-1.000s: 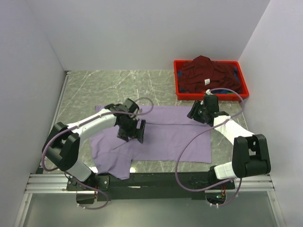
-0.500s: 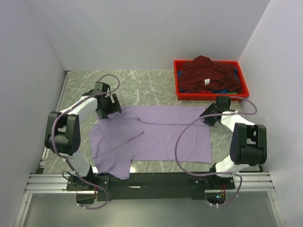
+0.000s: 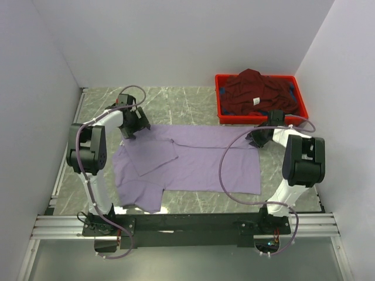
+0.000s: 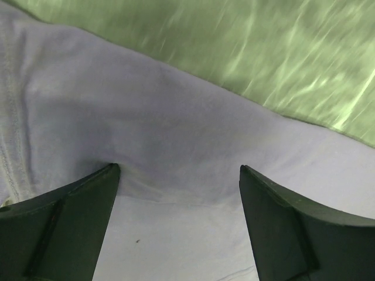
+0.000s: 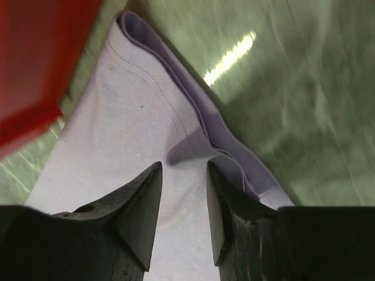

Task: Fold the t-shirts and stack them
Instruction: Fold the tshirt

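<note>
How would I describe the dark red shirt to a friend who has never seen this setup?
Look to the far right corner of the marble table, where a red plastic crate sits. The maroon shirt is heaped inside it. Unlike the lavender shirt spread out on the table, it is dark, crumpled and shows a small white label.

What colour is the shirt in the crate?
Dark maroon shirt, best seen in the top external view.

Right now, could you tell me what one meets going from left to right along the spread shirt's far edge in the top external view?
In order: left gripper → lavender t-shirt → right gripper. I left out the red crate, since it overlaps the right gripper sideways.
</note>
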Controlling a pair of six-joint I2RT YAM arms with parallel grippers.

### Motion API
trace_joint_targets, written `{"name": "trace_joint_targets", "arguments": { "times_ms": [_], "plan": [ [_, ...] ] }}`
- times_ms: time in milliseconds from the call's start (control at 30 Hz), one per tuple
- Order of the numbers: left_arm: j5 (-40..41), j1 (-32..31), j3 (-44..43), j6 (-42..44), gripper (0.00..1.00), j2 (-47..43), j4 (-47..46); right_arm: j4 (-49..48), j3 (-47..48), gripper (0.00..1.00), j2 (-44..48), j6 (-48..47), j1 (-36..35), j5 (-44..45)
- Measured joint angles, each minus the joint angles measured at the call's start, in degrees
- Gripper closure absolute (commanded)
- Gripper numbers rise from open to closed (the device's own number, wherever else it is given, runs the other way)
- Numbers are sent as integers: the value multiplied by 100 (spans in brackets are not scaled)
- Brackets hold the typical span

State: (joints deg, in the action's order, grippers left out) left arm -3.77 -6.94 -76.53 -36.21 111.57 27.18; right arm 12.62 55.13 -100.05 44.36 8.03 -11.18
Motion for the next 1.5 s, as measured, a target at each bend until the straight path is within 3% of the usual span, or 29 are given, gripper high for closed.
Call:
{"name": "trace_joint_targets", "arguments": {
  "times_ms": [233,467,567,700,867,1100,1500],
  "plan": [
    [-46,0,-656,-52,8,455,-61,55,651,56,-487,-22,118,35],
    [111,22,-107,-68,8,-74,-81,267,610,55,-234,-284,66,153],
    [352,116,627,-72,12,-957,37,428,330,55,354,-444,-94,332],
    [710,372,1641,-114,29,-2345,280,629,-61,55,1193,-660,-557,549],
    [1097,601,2433,-243,43,-3289,662,820,-535,55,1845,-883,-1174,715],
    [1211,605,3010,-509,51,-3506,1279,925,-846,55,2142,-1064,-1316,726],
    [1392,605,3233,-951,59,-3716,1884,772,-1318,55,2573,-1233,-1316,498]
  ]
}}
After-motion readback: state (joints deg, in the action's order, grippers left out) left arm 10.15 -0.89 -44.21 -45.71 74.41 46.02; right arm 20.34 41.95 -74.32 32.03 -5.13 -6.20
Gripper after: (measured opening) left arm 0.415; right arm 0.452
